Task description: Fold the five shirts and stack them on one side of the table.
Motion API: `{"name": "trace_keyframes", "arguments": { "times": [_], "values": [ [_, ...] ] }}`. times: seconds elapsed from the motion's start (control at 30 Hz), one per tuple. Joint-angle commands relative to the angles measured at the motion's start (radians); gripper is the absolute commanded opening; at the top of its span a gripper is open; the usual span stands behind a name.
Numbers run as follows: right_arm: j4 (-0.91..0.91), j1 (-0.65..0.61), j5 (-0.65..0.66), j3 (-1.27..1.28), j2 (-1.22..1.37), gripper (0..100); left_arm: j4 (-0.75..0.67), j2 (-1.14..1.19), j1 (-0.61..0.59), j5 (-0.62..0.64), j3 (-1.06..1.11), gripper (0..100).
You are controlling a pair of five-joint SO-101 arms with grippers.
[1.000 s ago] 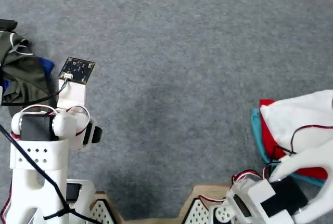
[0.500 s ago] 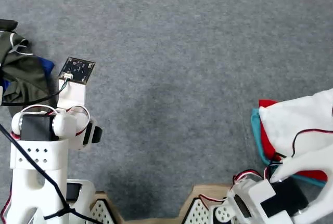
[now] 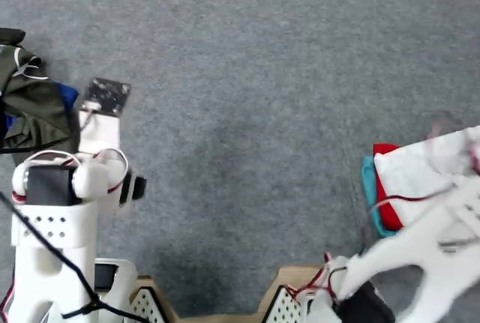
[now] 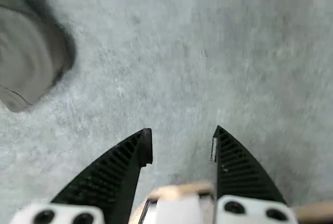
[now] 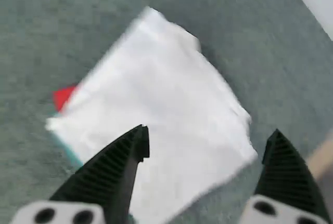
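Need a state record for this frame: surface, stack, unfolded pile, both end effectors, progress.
surface: grey felt table
folded stack: white shirt on top, with edges of a red shirt and a teal shirt showing under it, on the right side
unfolded pile: olive shirt crumpled with a blue shirt at the left edge
left end effector: open, empty, over bare felt near the olive shirt
right end effector: open wide, empty, above the white shirt
progress: three shirts stacked, two not yet folded
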Motion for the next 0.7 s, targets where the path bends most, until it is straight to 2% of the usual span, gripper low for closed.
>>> {"name": "trace_keyframes", "arguments": {
  "times": [0.0, 0.03, 0.07, 0.1, 0.17, 0.27, 0.37, 0.53, 0.67],
  "values": [
    [-0.086, -0.355, -0.094, 0.013, -0.022, 12.2, -0.086, 0.018, -0.009, 0.149, -0.107, 20],
    [-0.158, -0.438, -0.112, 0.021, 0.001, 2.4, -0.107, 0.035, -0.006, 0.196, -0.127, 20],
    [-0.239, -0.509, -0.127, 0.031, 0.03, 0.2, -0.132, 0.056, -0.005, 0.244, -0.146, 20],
    [-0.33, -0.567, -0.137, 0.044, 0.068, 3.9, -0.167, 0.085, -0.005, 0.293, -0.16, 20],
    [-0.514, -0.645, -0.138, 0.061, 0.168, 3.4, -0.264, 0.162, -0.008, 0.385, -0.176, 20],
    [-0.779, -0.693, -0.138, 0.062, 0.38, 0.7, -0.466, 0.309, -0.009, 0.511, -0.183, 20],
    [-0.961, -0.696, -0.138, -0.004, 0.616, 0.5, -0.675, 0.472, -0.005, 0.514, -0.183, 19],
    [-0.905, -0.696, -0.138, -0.271, 0.967, 0.5, -0.885, 0.75, 0.051, 0.385, -0.183, 6],
    [-0.666, -0.69, -0.138, -0.536, 1.161, 0.5, -0.953, 0.958, 0.098, 0.273, -0.21, 2]
  ]
}}
